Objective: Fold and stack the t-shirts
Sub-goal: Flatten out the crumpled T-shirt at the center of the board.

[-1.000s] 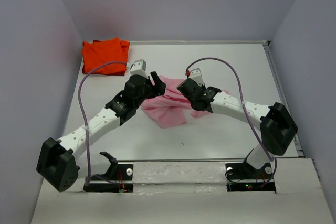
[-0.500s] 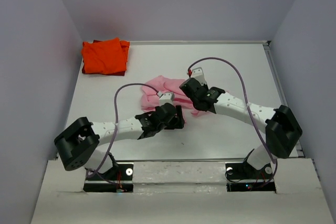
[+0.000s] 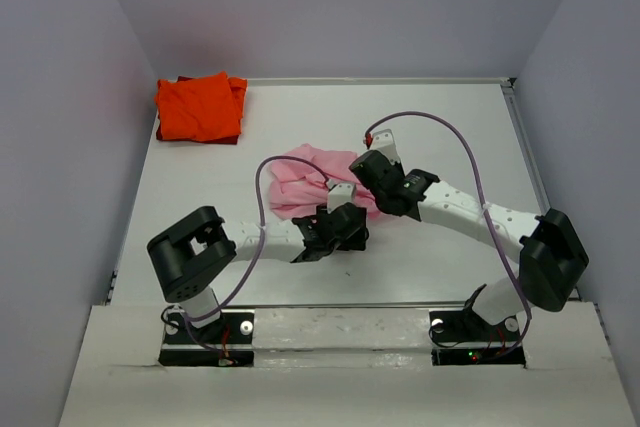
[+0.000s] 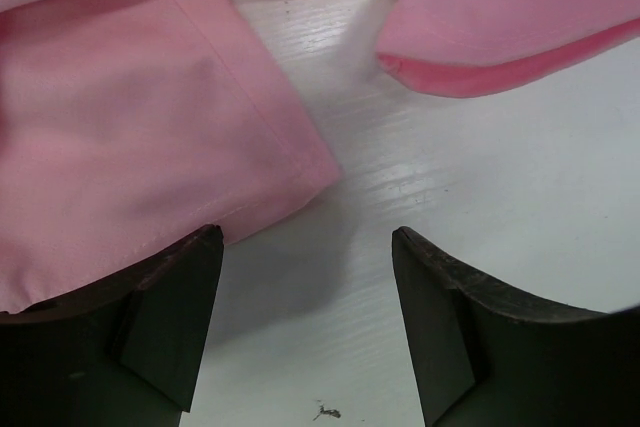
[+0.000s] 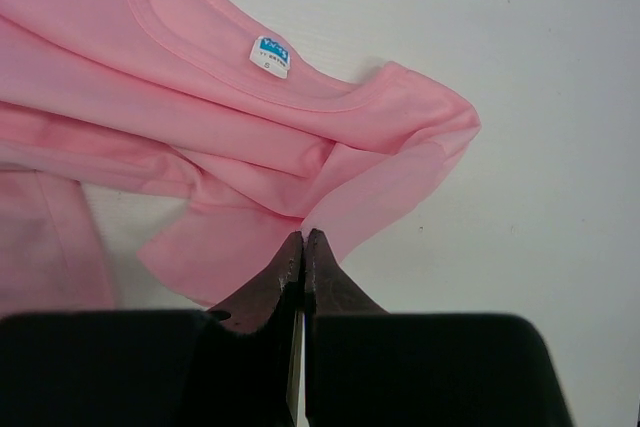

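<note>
Pink cloth lies crumpled near the middle of the white table (image 3: 450, 117) in the top view: the pink t-shirt (image 3: 295, 182). The orange-red t-shirt (image 3: 200, 109) sits well apart from it, in the far left corner, as a folded bundle. The left gripper (image 3: 348, 232) is low over the table at the near edge of the pink t-shirt. The right gripper (image 3: 368, 179) is above the shirt's right side.

From the left wrist, the left gripper (image 4: 305, 317) is spread wide with nothing between its dark fingers (image 4: 170, 317). Only bare table (image 4: 500, 197) shows in the gap. A hemmed corner of the pink t-shirt (image 4: 130, 127) lies flat just ahead of the left finger, and a rolled fold of it sits further off at upper right.

From the right wrist, the right gripper (image 5: 303, 247) is clenched, its tips pressed together on a thin fold of the pink t-shirt (image 5: 200, 117), whose creases gather at that point. The collar curves above, with a small neck label (image 5: 268, 55) in white and blue, and a sleeve lies out to the right on the table (image 5: 500, 97).
</note>
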Controlling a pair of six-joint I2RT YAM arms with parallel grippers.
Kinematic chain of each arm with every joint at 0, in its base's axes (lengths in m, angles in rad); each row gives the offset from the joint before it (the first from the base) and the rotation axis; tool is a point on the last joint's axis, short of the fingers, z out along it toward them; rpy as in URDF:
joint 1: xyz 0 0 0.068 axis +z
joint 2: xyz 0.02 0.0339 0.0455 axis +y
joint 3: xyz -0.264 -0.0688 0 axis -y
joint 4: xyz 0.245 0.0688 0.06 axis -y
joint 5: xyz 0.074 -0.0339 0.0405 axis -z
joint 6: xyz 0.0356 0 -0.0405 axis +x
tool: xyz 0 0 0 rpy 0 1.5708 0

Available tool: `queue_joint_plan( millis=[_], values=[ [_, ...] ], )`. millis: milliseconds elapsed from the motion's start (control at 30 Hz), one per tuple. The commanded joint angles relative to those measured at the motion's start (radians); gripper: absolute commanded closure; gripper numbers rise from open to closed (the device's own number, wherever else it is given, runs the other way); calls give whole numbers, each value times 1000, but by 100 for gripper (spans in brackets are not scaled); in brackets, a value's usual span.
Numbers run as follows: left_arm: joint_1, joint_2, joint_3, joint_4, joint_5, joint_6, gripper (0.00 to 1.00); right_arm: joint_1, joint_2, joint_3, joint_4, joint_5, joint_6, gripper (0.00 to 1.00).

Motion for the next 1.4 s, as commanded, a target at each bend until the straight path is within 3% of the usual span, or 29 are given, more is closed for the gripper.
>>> queue_joint_plan(
  millis=[0,333,700,800,833,900,1000,1200,1367],
  values=[
    [-23,9,71,-9,-76,37,22,-7,-29,-11,38,1,5,100],
    [-25,89,166,-61,-110,95,22,-7,-23,-22,49,-9,2,100],
    [-25,169,145,-34,-107,100,23,-7,-51,-30,50,-12,-7,100],
    [-23,172,127,-6,-94,97,37,-7,-64,-33,49,-15,-7,100],
    [-23,164,107,17,-85,92,50,-7,-72,-34,50,-15,-9,100],
    [-23,158,90,41,-74,97,64,-7,-78,-37,50,-15,-9,100],
    [-23,164,82,45,-71,94,100,-7,-92,-42,50,-12,-9,100],
    [-25,118,47,42,-77,97,100,-7,-104,-56,50,-4,-7,100],
    [-23,-146,88,-148,-175,152,100,-7,-120,-66,49,11,0,100]
  ],
)
